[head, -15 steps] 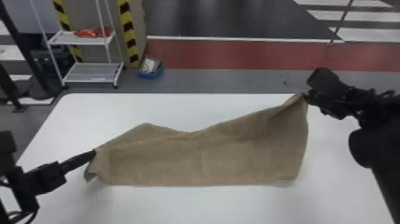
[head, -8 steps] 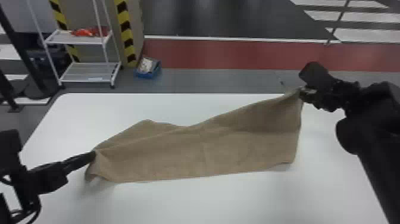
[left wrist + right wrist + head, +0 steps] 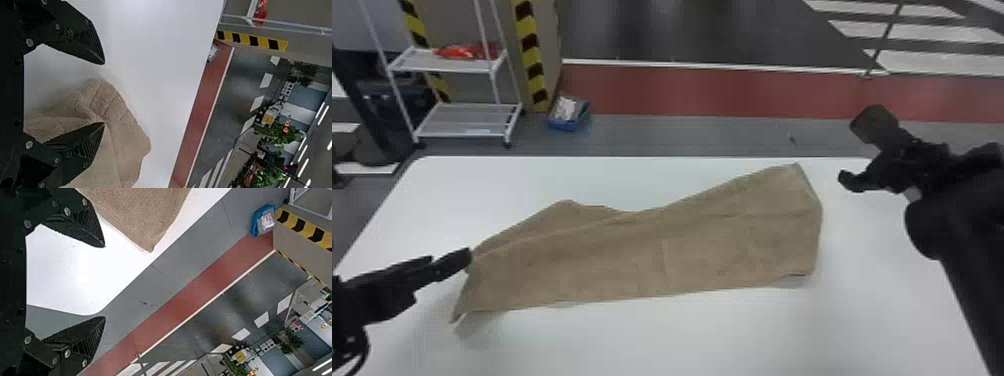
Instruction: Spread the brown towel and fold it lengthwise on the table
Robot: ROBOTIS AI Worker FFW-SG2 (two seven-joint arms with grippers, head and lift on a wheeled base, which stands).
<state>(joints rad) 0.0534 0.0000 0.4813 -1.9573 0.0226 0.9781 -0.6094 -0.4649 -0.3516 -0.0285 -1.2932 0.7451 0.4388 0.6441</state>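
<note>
- I'm releasing the brown towel (image 3: 642, 260) with the right gripper (image 3: 105, 282) — fingers standing open.
- Left gripper (image 3: 104, 93) is gaping too.
- Fold's lying skewed, likely needing squaring.

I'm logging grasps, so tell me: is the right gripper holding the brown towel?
No, the right gripper stands open with nothing between its fingers, and the brown towel lies to its left.
</note>
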